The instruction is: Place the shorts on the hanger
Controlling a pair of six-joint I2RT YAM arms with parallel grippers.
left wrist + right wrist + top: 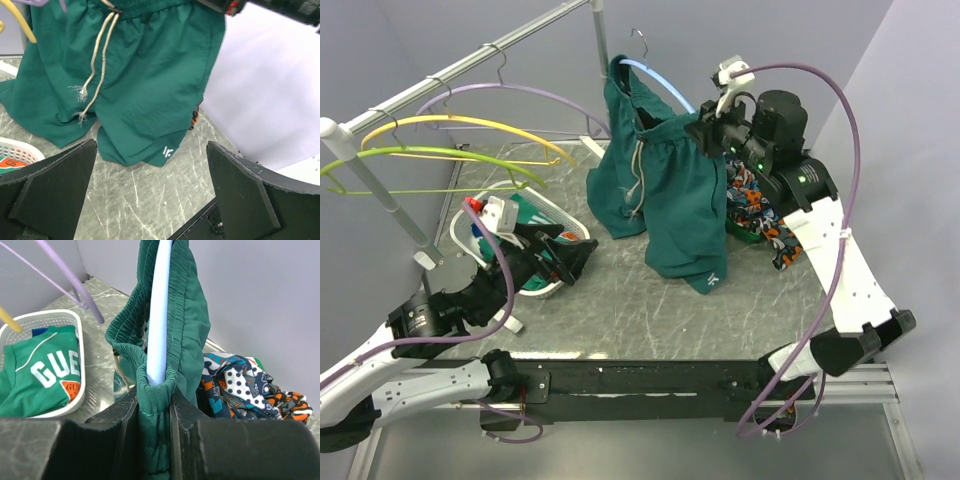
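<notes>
The shorts (670, 200), smooth teal fabric with a gathered elastic waistband and a frayed pale drawstring, hang toward the table's (640, 310) far edge, their hems clear of its marbled grey top. The thin, curved blue hanger (665, 82) runs into the waistband. The right gripper (705, 130) is clamped on the waistband at the hanger's end. The left gripper (570, 258) stands spread apart near the left edge, with bare tabletop between it and the shorts.
</notes>
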